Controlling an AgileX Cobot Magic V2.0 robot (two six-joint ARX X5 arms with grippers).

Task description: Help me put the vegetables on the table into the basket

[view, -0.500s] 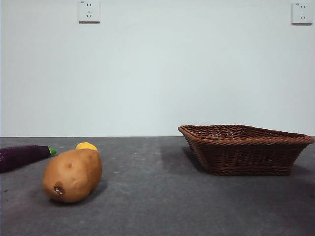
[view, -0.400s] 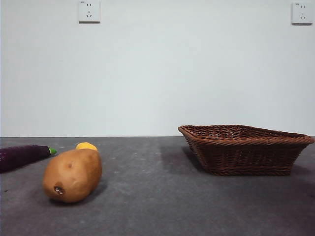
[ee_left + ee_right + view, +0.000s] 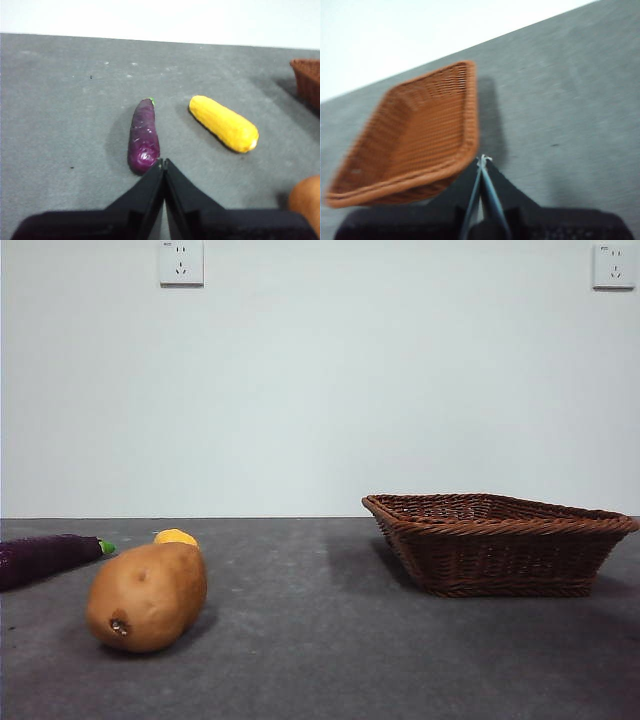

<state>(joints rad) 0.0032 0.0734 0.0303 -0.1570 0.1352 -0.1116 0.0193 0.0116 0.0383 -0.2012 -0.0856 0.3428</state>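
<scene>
Vegetables lie left on the table (image 3: 330, 660): potato (image 3: 147, 597), eggplant (image 3: 144, 136), yellow piece (image 3: 223, 123); basket (image 3: 497, 543) right, empty. Both grippers, left (image 3: 163, 162) and right (image 3: 481, 160), are moving, jaws together.

- The eggplant (image 3: 45, 556) runs off the front view's left edge.
- The potato (image 3: 147, 597) hides most of the yellow piece (image 3: 176, 537) there.
- My right wrist view shows the basket (image 3: 415, 135) blurred.
</scene>
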